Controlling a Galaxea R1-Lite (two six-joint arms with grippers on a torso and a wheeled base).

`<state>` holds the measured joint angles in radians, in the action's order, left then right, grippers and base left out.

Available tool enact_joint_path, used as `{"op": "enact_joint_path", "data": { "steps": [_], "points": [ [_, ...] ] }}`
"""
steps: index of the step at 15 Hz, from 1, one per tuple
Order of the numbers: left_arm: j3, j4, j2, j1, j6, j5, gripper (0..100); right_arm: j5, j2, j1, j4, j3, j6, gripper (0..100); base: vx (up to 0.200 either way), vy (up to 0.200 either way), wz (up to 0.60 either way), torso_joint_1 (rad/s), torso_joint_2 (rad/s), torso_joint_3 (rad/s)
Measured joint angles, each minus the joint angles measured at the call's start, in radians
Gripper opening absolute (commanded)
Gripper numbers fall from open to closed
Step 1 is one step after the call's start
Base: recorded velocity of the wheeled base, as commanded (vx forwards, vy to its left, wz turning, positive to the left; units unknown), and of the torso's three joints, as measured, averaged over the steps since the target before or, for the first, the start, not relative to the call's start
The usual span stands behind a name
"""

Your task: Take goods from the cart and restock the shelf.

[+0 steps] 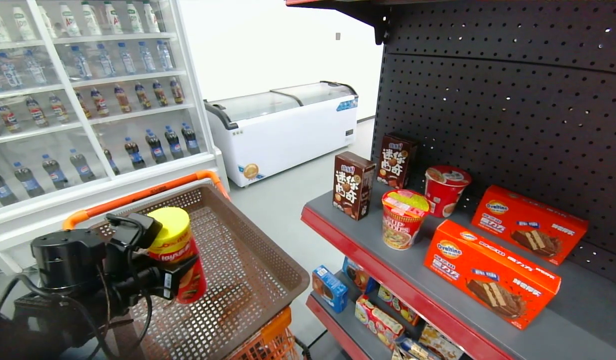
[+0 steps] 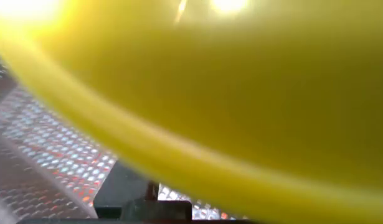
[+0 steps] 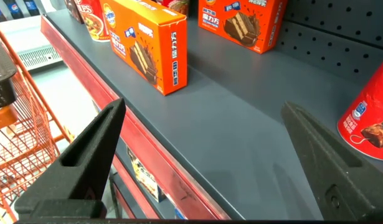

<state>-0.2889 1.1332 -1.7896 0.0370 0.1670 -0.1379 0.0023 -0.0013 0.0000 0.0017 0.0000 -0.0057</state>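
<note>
Yellow-lidded can (image 1: 171, 225) hanging upright above cart basket (image 1: 257, 270), your left tool (image 1: 165, 260) clamping its side. Your right tool (image 3: 200, 124) hovering, jaws apart, over shelf (image 3: 241, 134). Pick seemingly done; next you're likely swinging can across to bare shelf spot.

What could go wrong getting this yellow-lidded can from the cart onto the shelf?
The can is held over the basket in the left gripper; a loose grip might drop it. On the shelf, the cup noodles and brown box stand near the front edge and could get knocked over.
</note>
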Motion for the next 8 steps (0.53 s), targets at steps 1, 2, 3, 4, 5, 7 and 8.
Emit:
{"op": "enact_joint_path", "data": {
  "steps": [1,2,3,4,5,7,8],
  "points": [
    [0.001,-0.056,0.071,0.0,-0.004,0.005,0,0.0,0.0,0.0,0.0,0.0,0.0,100,0.0,0.0,0.0,0.0,0.0,0.0],
    [0.001,-0.131,0.15,0.0,-0.008,0.009,0,0.0,0.0,0.0,0.0,0.0,0.0,100,0.0,0.0,0.0,0.0,0.0,0.0],
    [0.001,-0.214,0.231,-0.001,-0.011,0.011,0,0.0,0.0,0.0,0.0,0.0,0.0,100,0.0,0.0,0.0,0.0,0.0,0.0],
    [0.001,-0.307,0.316,-0.001,-0.017,0.018,0,0.0,0.0,0.0,0.0,0.0,0.0,100,0.0,0.0,0.0,0.0,0.0,0.0],
    [0.001,-0.414,0.409,-0.001,-0.031,0.03,0,0.0,0.0,0.0,0.0,0.0,0.0,100,0.0,0.0,0.0,0.0,0.0,0.0],
    [-0.012,-0.606,0.575,-0.002,-0.09,0.047,0,0.0,0.0,0.0,0.0,0.0,0.0,100,0.0,0.0,0.0,0.0,0.0,0.0],
    [-0.022,-0.699,0.659,-0.002,-0.117,0.05,0,0.0,0.0,0.0,0.0,0.0,0.0,100,0.0,0.0,0.0,0.0,0.0,0.0]
  ]
}}
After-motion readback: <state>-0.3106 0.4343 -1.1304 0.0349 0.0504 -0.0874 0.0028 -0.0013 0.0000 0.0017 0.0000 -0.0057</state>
